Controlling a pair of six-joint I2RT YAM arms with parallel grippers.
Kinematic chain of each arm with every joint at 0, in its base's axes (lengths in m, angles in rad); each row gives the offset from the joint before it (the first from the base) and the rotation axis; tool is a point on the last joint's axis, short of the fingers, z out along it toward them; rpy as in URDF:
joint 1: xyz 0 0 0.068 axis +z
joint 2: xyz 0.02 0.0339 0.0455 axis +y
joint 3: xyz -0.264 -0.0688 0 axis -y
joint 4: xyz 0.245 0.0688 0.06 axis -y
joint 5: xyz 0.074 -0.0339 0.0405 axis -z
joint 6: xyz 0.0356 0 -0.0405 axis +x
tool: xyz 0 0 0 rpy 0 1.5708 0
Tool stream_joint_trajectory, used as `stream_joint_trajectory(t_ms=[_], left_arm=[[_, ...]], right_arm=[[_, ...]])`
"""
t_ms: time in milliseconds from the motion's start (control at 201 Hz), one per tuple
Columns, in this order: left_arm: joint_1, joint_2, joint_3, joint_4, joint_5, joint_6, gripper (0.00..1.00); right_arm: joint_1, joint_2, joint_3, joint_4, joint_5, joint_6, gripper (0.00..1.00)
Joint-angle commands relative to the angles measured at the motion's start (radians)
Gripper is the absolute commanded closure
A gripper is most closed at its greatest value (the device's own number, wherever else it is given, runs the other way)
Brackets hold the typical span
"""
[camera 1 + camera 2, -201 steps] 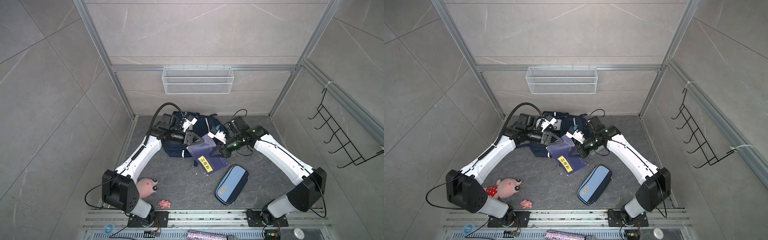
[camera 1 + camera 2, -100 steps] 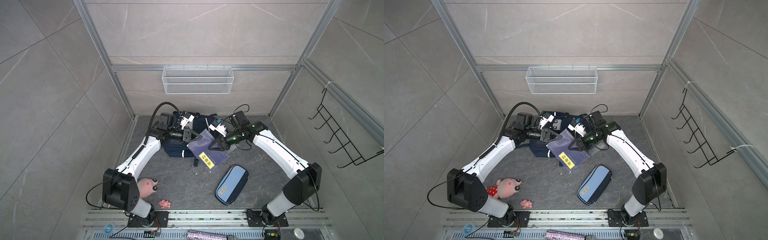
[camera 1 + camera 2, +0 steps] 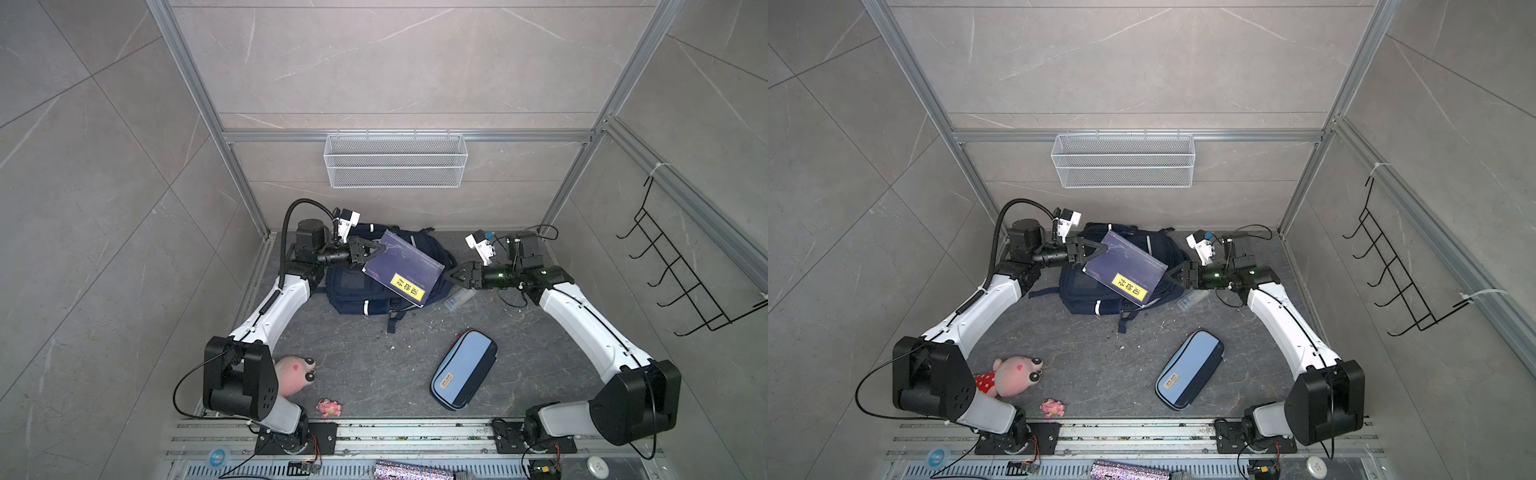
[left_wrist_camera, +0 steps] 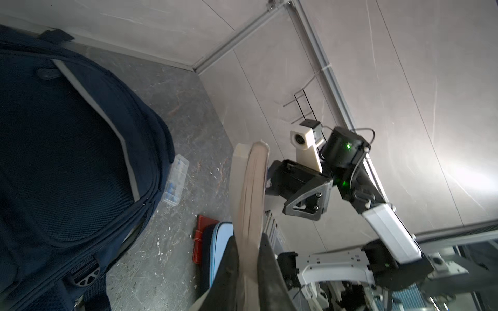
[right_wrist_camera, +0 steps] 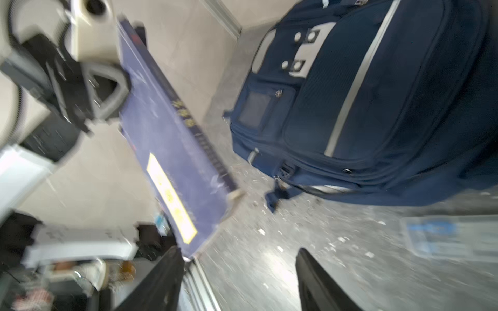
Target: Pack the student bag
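Navy-blue fabric student bag is seen lying flat, front up, at the centre back of the grey floor in both top views. Its long axis runs roughly left to right, with the windowed pocket toward the left. Above it, a dark-blue rectangular book with a yellow label is clamped near the middle of its left short edge by the left gripper. The right gripper is spread wide just beside the book's right edge and grips nothing.

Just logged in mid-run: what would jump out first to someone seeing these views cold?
A dark blue book with a yellow label, clamped near the middle of its left short edge by the left pincer and held tilted over the navy backpack at the back. The right pincer stands open just off the book's opposite edge. Nearer the front lie a light-blue pencil case and a pink plush toy.
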Motion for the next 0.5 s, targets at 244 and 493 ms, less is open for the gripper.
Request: stream_joint_trajectory(t_ms=[244,493], left_arm=[[-0.001,-0.005,-0.006,0.284,-0.121,-0.174,1.00],[-0.014,0.024,-0.011,0.322,-0.169,-0.202,1.00]], right_arm=[[0.007,0.074,-0.180,0.815,-0.043,0.574,0.33],[0.034,0.182,-0.201,1.014,-0.143,0.620,0.33]])
